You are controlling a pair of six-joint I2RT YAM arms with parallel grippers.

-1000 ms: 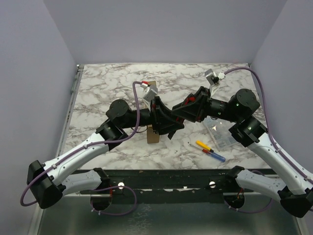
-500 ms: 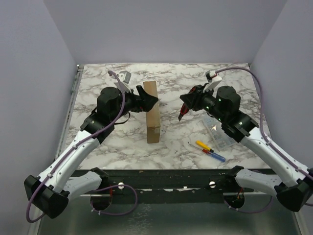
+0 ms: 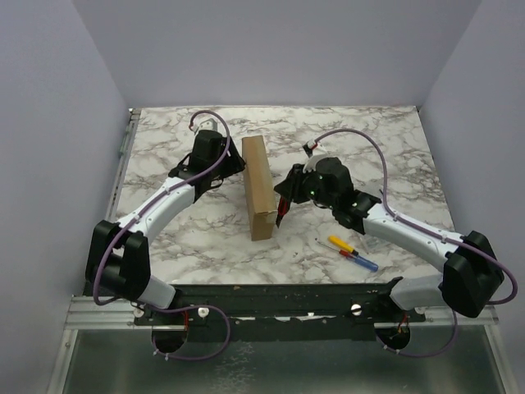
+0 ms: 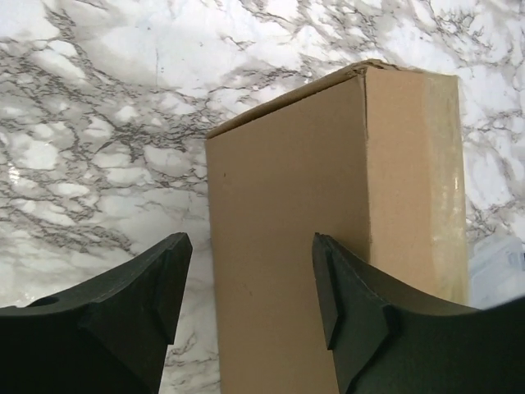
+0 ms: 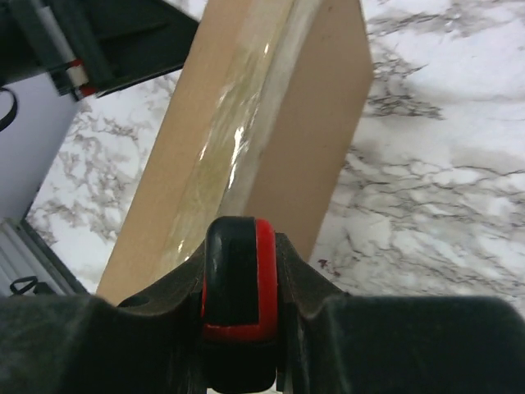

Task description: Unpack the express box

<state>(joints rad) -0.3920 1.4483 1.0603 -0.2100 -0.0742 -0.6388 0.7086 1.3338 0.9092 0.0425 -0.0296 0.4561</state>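
Box (image 3: 258, 185) stands on its edge just ahead of the left gripper (image 4: 250, 242), jaws apart, gripping nothing. Right gripper (image 3: 284, 205) is clamped on a red-black cutter (image 5: 238, 283), with the taped seam right in front. Risk: a cutter push topples the unheld box.

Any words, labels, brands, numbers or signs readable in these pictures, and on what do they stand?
No text can be read.
The express box: plain brown cardboard and clear tape, no print showing.
The yellow pen and blue pen: too small to tell.
The red-and-black tool in the right claw: no marking visible.
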